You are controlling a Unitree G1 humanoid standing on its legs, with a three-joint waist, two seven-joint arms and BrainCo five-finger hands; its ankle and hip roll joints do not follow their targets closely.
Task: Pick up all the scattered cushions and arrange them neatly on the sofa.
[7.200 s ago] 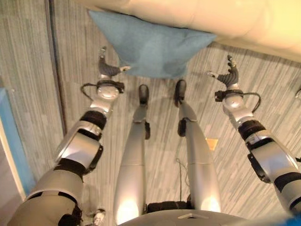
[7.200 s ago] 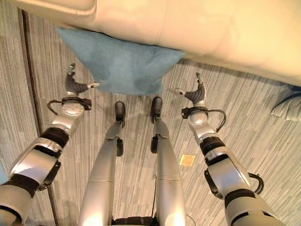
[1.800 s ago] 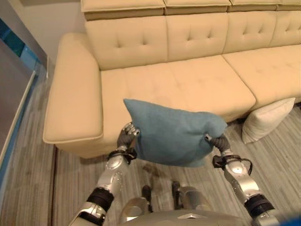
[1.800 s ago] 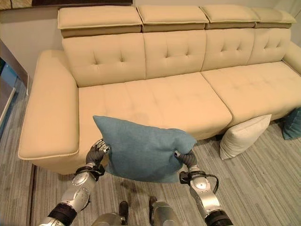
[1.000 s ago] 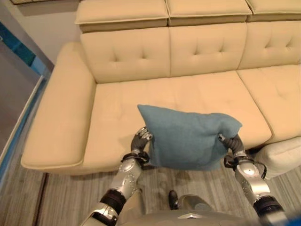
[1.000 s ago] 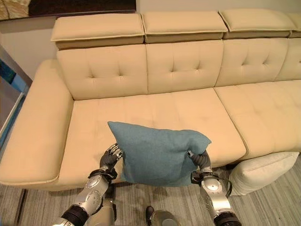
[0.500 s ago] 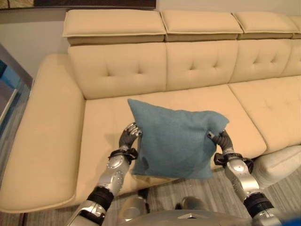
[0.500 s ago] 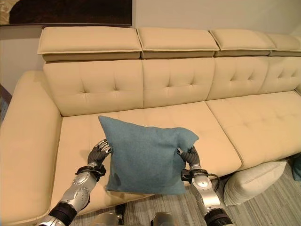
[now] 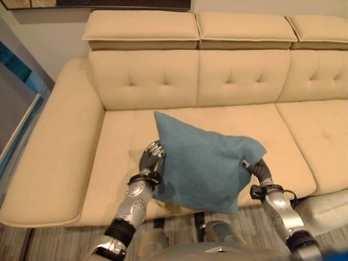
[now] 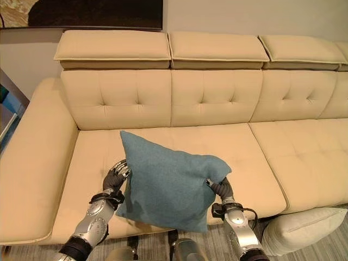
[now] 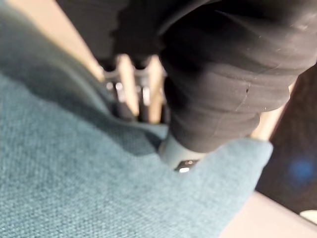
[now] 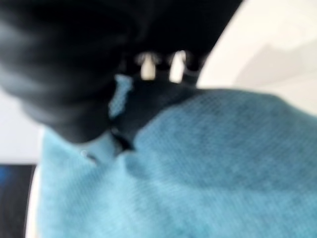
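I hold a blue cushion [image 9: 204, 166] between both hands, upright and slightly tilted, over the front part of the beige sofa's seat [image 9: 125, 136]. My left hand [image 9: 149, 162] grips its left edge with curled fingers, and my right hand [image 9: 259, 171] is curled on its right corner. The same cushion [image 10: 168, 185] hangs in front of the left seat section in the right eye view. Blue fabric [image 11: 74, 188] lies against the left hand's cover in the left wrist view, and the cushion [image 12: 208, 168] presses against the right hand in the right wrist view.
A white cushion [image 10: 304, 231] leans on the floor against the sofa's front at the lower right. The sofa's wide left armrest [image 9: 46, 163] flanks the seat. Tufted backrests [image 10: 212, 98] and headrests stand behind. Striped grey floor [image 9: 49, 242] runs along the sofa's front.
The cushion has been lifted from the floor and is now held over the sofa's seat. The camera has shifted a little, so the sofa sits differently in view.
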